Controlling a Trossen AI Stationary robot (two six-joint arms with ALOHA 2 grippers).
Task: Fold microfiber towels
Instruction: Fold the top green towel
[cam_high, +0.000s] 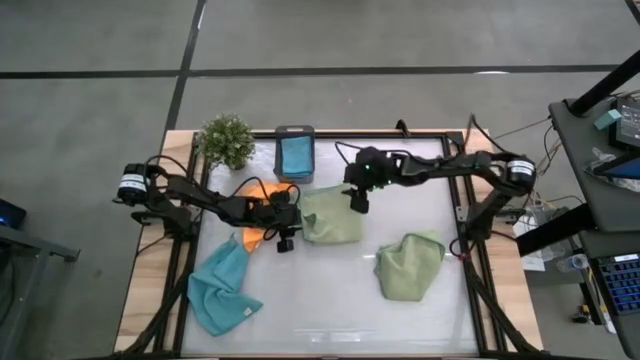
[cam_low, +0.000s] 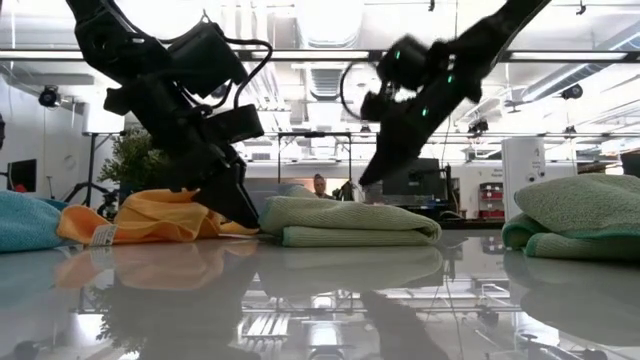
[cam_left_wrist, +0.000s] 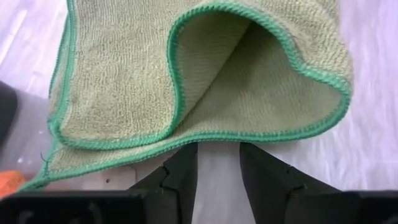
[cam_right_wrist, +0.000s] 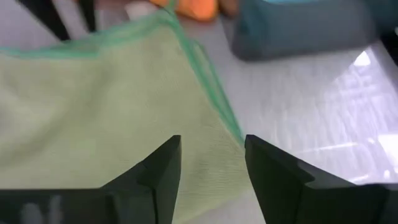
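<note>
Green towel (cam_high: 331, 216): lying folded at the table's middle, between both arms.
Handling: judged soft, light and limp; best pinched at a stitched edge or corner.
Left gripper (cam_left_wrist: 218, 163): sitting at the towel's edge, fingers parted, gripping nothing.
Right gripper (cam_right_wrist: 212, 163): hovering over the towel's far edge, fingers apart, empty.
Orange towel (cam_high: 256, 200): lying bunched behind the left gripper.
</note>
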